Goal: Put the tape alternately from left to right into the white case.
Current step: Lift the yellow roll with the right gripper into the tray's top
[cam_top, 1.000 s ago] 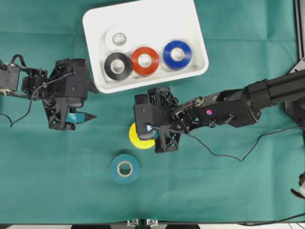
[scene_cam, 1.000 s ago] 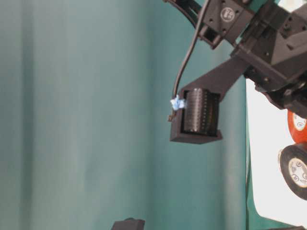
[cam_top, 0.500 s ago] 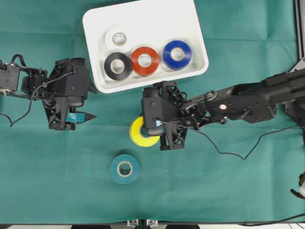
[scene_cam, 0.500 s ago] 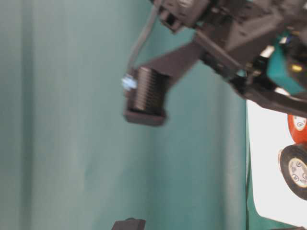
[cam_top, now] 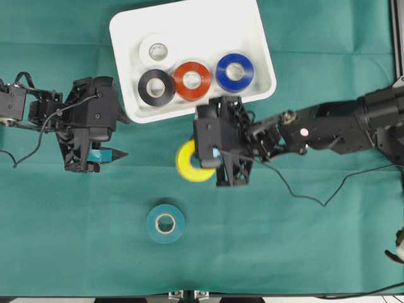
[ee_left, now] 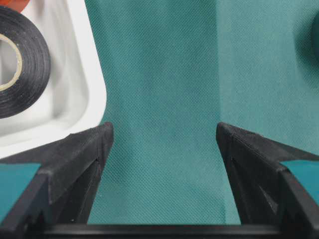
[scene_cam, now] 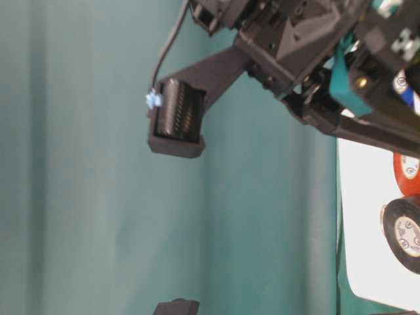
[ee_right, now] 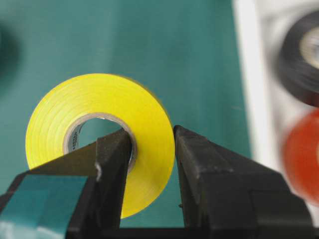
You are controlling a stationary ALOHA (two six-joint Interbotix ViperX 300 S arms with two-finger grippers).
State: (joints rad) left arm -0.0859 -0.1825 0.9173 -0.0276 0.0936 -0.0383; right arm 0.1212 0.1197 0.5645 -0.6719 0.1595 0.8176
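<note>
The glossy yellow tape roll (cam_top: 190, 162) has come up off the green cloth toward the shallow white plastic case (cam_top: 259, 44) — right gripper (cam_top: 212, 158) is pinching its wall, one finger through the core. I'd carry it over the near rim and drop it in the free spot just right of the white roll, behind the red one; left gripper (cam_top: 121, 153) hangs open and empty off the case's near-left corner.

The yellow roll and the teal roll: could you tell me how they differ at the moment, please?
The yellow roll is pinched through its wall by the right gripper and tilted; the teal roll lies flat and untouched on the green cloth. Yellow sits closer to the white case than teal. Both are outside it.
</note>
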